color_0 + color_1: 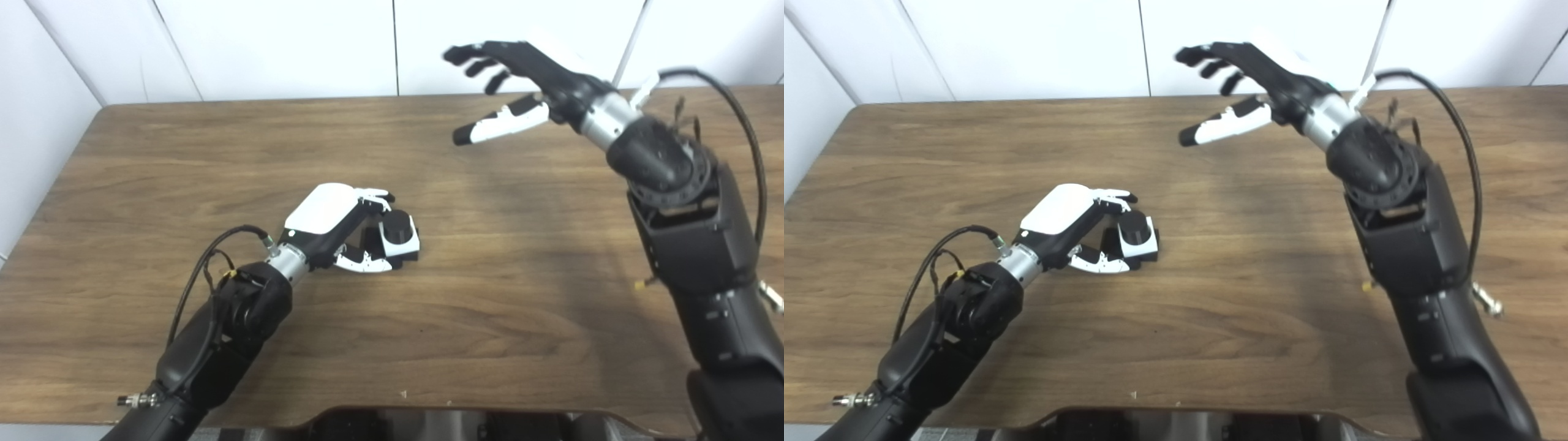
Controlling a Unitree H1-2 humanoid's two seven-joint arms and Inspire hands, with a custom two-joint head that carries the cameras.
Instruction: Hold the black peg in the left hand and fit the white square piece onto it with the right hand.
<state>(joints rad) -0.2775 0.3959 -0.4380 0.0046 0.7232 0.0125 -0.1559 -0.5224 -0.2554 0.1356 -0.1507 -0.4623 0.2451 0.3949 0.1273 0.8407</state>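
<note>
Left robot hand (pixel 343 223) low on the wooden tabletop (pixel 429 318), fingers curled around the black peg (pixel 397 225), thumb underneath. White square piece (pixel 401 245) already seated around that peg, black cylinder poking up through its middle; whole assembly resting on or just above the wood, hard to tell which. Looks like the fit is made, so the step in hand reads as holding steady or setting the pair down. To do that well: keep the wrist level, avoid tilting the peg so the white piece cannot slide off, loosen the fingers only once the base sits flat on the wood.

Further right, nothing between the two arms but bare wood.

Right robot hand (pixel 520 86) raised high near the back edge, fingers spread wide, thumb stretched out, holding nothing. Well apart from peg and white piece, up and to their right.
</note>
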